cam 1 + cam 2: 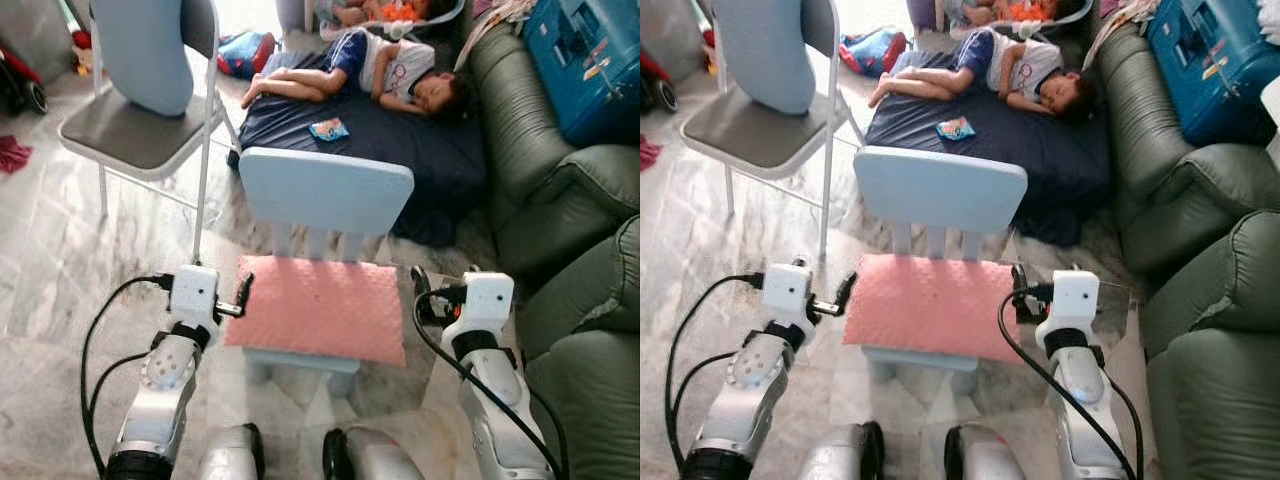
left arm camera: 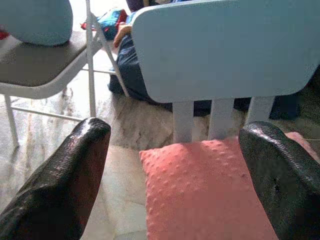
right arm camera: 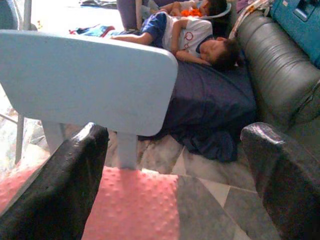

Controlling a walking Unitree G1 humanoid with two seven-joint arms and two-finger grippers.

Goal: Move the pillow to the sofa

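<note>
Two hands, the left hand (image 1: 243,292) and the right hand (image 1: 422,282), stand open and empty at either side edge of the pink pillow (image 1: 318,308), which lies on the small blue chair (image 1: 325,190). It looks soft and light, so squeezing both side edges together should lift it toward the green sofa (image 1: 570,250) on the right.

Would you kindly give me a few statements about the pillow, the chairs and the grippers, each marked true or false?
1. The pink pillow lies on the small blue chair. True.
2. The left gripper is clamped on the pillow. False: its fingers are open at the pillow's edge.
3. The right gripper is open beside the pillow. True.
4. The pillow already rests on the green sofa. False: the sofa is to the robot's right.
5. A person lies on the dark mattress. True.
</note>
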